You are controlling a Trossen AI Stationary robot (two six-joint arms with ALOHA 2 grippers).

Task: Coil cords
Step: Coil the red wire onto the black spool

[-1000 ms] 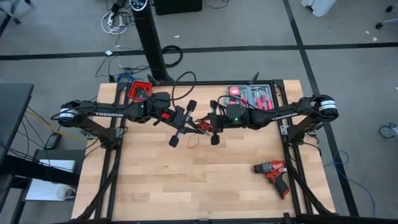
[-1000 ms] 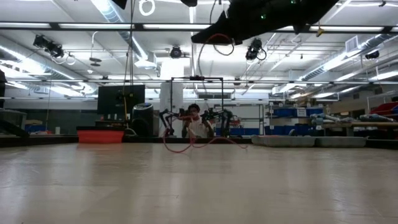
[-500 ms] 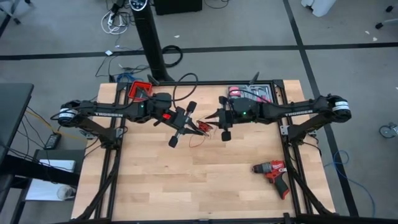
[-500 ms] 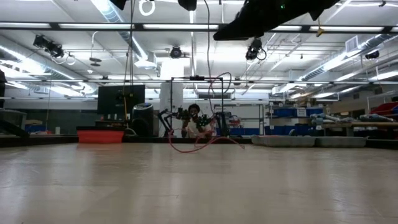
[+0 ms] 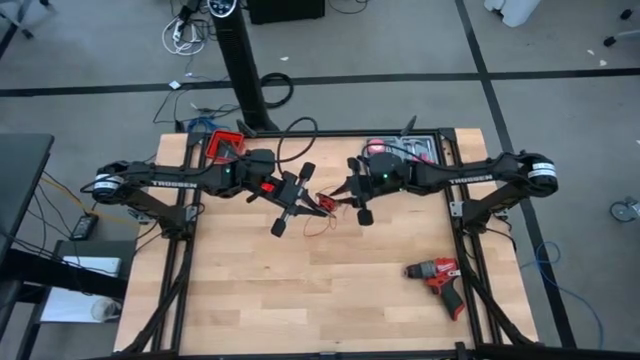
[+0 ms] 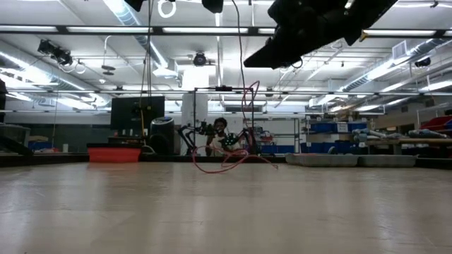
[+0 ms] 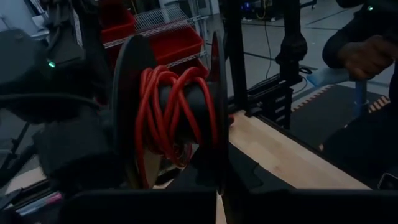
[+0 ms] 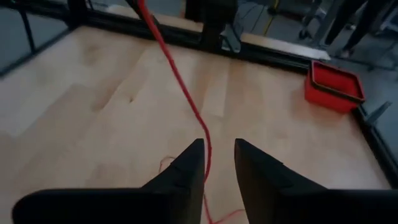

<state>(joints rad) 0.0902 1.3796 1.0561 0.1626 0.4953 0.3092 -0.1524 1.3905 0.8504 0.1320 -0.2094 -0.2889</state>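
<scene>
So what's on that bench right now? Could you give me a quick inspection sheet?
Surface: pale wooden tabletop.
Job's things: thin red cord, partly wound on a black spool.
Clutter: red-and-black cordless drill; red plastic bin; tray of red-handled tools.
End effectors: left end effector shut on the spool; right end effector open, cord running between its fingers.
Cables: white cable tangle on the floor.
Surroundings: a person's hand.
</scene>
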